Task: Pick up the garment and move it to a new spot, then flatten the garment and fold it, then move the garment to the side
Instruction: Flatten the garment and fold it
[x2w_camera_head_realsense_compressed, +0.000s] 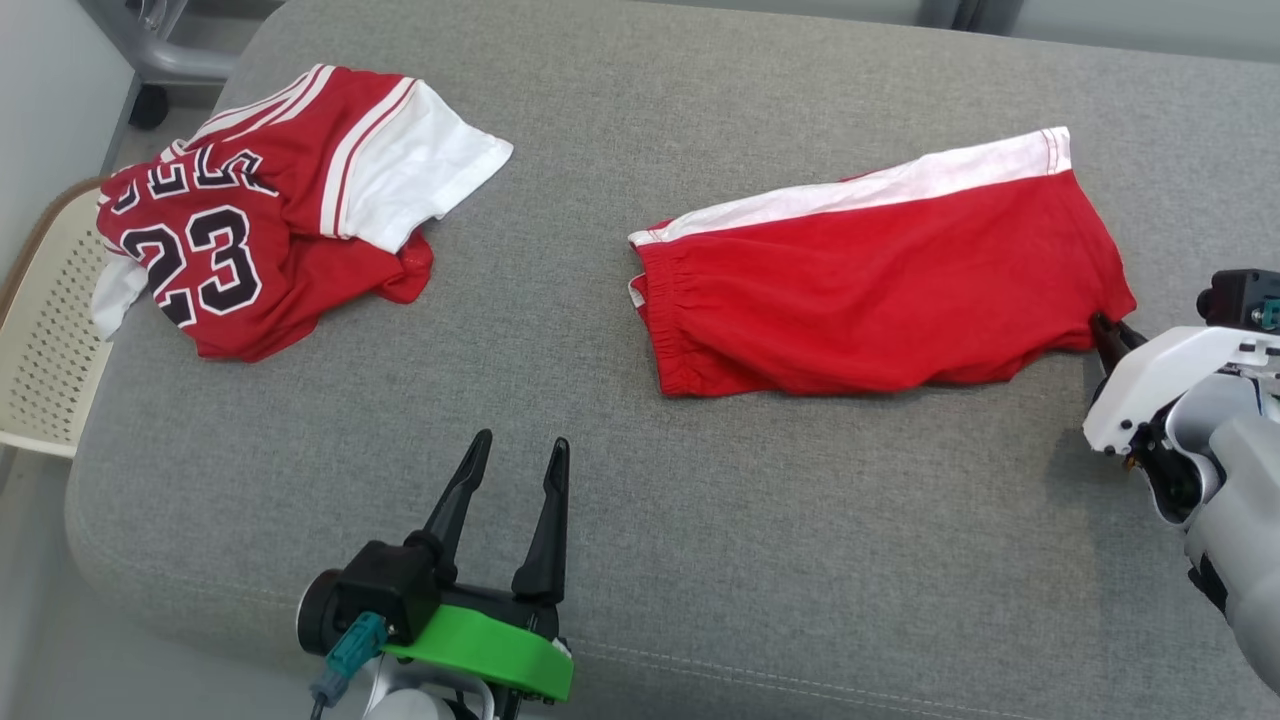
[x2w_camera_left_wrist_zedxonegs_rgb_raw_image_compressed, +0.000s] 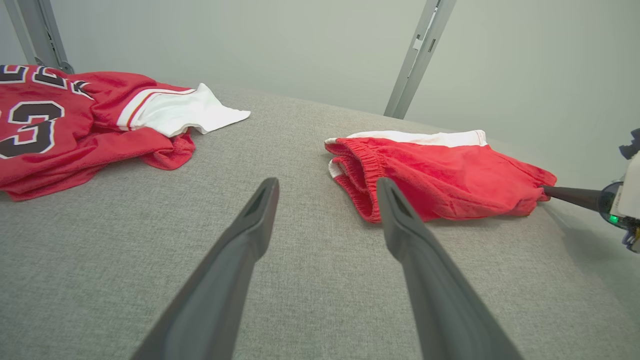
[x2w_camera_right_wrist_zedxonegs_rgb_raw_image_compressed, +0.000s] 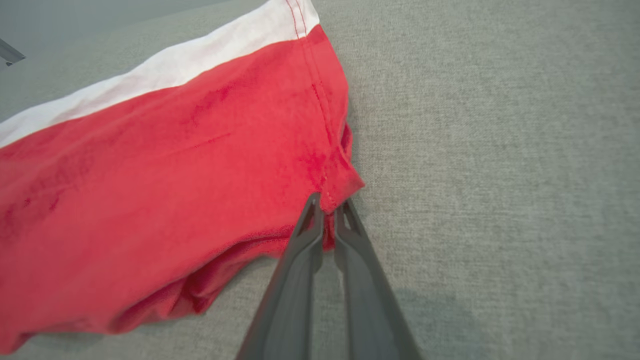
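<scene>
The right gripper (x2w_camera_right_wrist_zedxonegs_rgb_raw_image_compressed: 327, 202) was nearly closed, its two dark fingers pinching the lower corner of the leg hem of the red shorts (x2w_camera_right_wrist_zedxonegs_rgb_raw_image_compressed: 150, 175), with red cloth bunched between the tips. In the head view this gripper (x2w_camera_head_realsense_compressed: 1105, 325) reached in from the right edge and met the shorts (x2w_camera_head_realsense_compressed: 880, 280) at their near right corner. The left gripper (x2w_camera_head_realsense_compressed: 520, 445) stood fully open and empty, fingers apart, hovering over bare cloth near the front edge, well apart from both garments. From the left wrist its fingers (x2w_camera_left_wrist_zedxonegs_rgb_raw_image_compressed: 260, 210) pointed toward the gap between the two garments. The shorts lay mostly flat on the right half of the grey padded cushion (x2w_camera_head_realsense_compressed: 700, 520), waistband toward the middle, white side stripe along the far edge. A crumpled red and white jersey (x2w_camera_head_realsense_compressed: 230, 230) numbered 23 lay at the far left corner. Beside the cushion's left edge stood a cream perforated basket (x2w_camera_head_realsense_compressed: 40, 320). Behind were a pale wall (x2w_camera_left_wrist_zedxonegs_rgb_raw_image_compressed: 525, 60) and grey metal posts (x2w_camera_left_wrist_zedxonegs_rgb_raw_image_compressed: 420, 55).
</scene>
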